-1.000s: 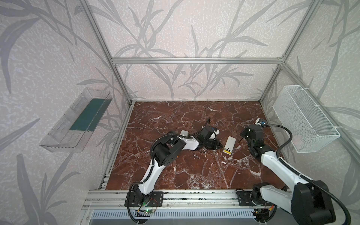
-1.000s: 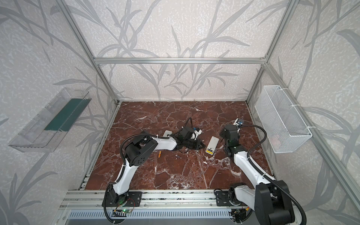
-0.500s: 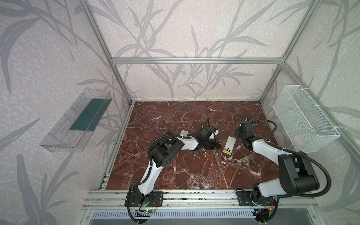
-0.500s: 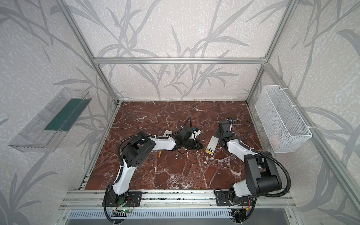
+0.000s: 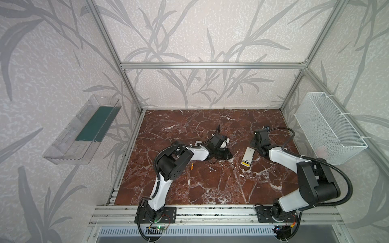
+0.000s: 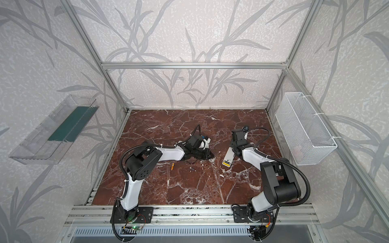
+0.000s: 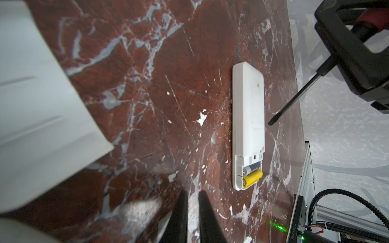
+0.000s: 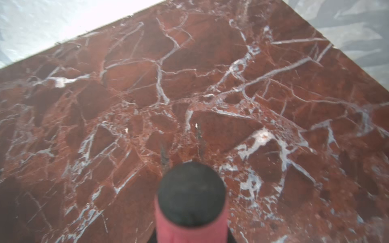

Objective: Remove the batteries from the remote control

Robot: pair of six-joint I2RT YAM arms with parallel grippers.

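I have the red marble tabletop [image 5: 210, 189] across the cell floor in both top views. A wire basket [image 5: 328, 134] hangs on the right wall and a clear tray [image 5: 82, 134] on the left wall. Both arms reach in low toward the middle.

My left gripper [image 7: 192, 199] sits close to the tabletop. Its jaws are narrow, with a slim gap and nothing in it. They point toward the open end of the remote [image 7: 248, 117] but stay apart from it. My right gripper [image 5: 256, 145] is by the remote's far end, jaws clamped on the screwdriver [image 7: 294, 101]. The right wrist view shows only its pink handle and black cap over bare marble.

The white remote lies flat, back up, between the two grippers. The battery bay at its near end is uncovered. The screwdriver tip is just beside the remote's long edge on the right arm's side, about halfway along. I cannot tell whether the tip touches the tabletop.

In the bay, a dark battery [image 7: 252, 167] and a yellow battery [image 7: 253, 177] lie side by side, both askew. The yellow one is nearer the remote's end. A loose battery [image 5: 192, 167], yellow-orange, lies on the tabletop beside the left arm, well apart from the remote. Between that battery and the remote is a small dark bit [image 5: 212, 169], too small for me to name.
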